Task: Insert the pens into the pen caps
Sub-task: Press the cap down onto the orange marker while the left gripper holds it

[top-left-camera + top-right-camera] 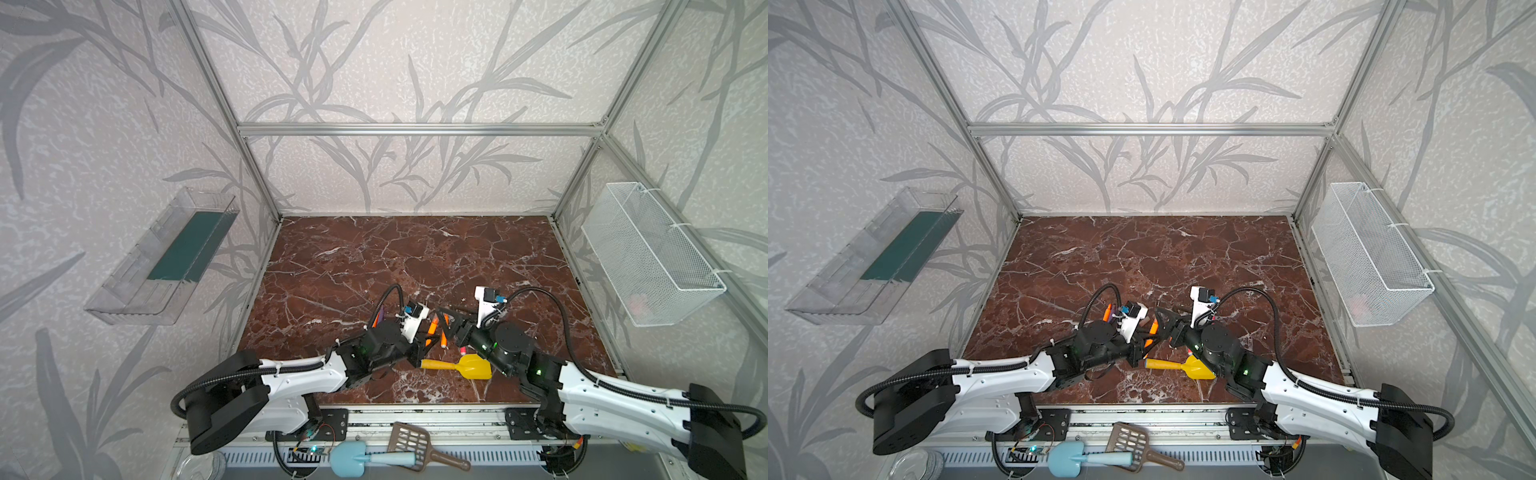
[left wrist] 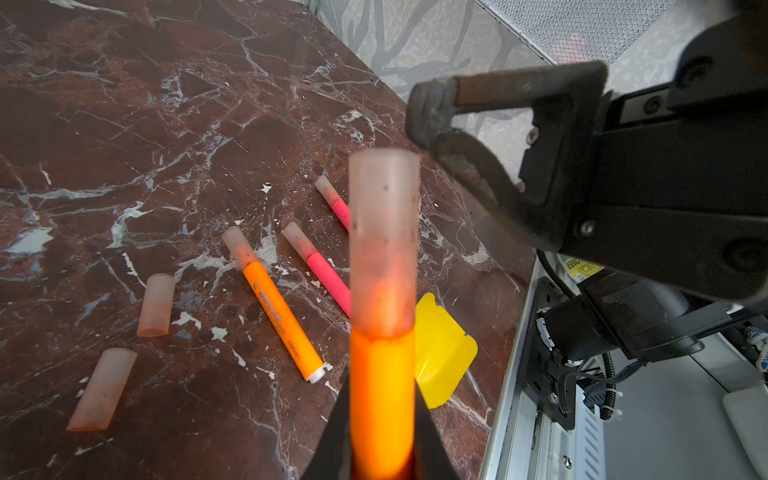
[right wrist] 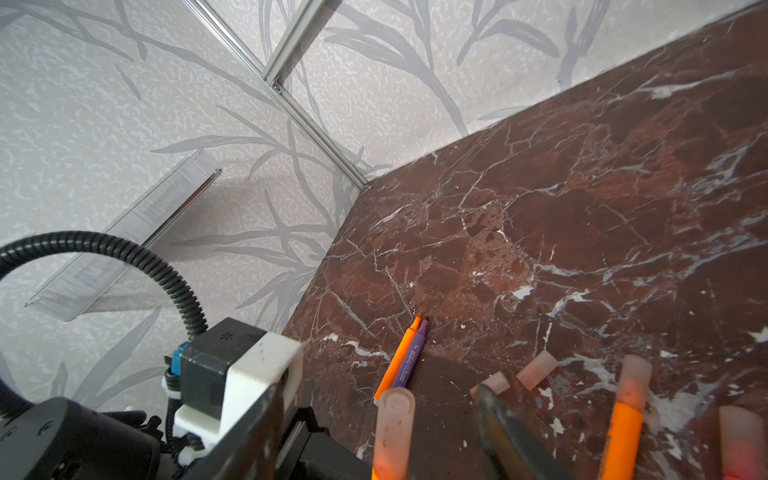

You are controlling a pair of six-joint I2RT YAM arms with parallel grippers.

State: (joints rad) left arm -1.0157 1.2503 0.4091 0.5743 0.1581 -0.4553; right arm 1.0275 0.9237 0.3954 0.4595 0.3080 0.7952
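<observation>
The left hand [image 2: 382,419] is clamped on the barrel of an orange pen [image 2: 382,370], and a frosted pen cap [image 2: 383,237] sits over its tip. The cap looks pushed home to the barrel's shoulder, though the close, glaring wrist view does not let me be sure it is fully seated. The right hand [image 1: 448,322] is open and empty, its fingers spread around the closed end of that cap. The held pen's long axis therefore runs from the left hand straight toward the right one. The two hands meet over the middle of the bench [image 1: 415,249], nearer its front edge than its back.

Three finished pens lie on the marble beneath them: a capped orange pen [image 2: 276,309], a capped pink pen [image 2: 322,276] and a second pink pen [image 2: 334,201], close to the yellow shovel [image 2: 442,353]. A loose cap [image 2: 156,305] and another loose cap [image 2: 102,388] lie near them.

Two pens remain uncapped, a bare orange pen [image 3: 397,361] and a purple pen [image 3: 411,353]. They lie touching side by side with their tips toward the back edge, just beyond the left wrist on the side of the bench's left edge. I judge the next move is to close the right hand on the held pen's cap and press it home. The left arm is clearly nearer to the uncapped pair, and the spare caps seem within the right hand's reach.
</observation>
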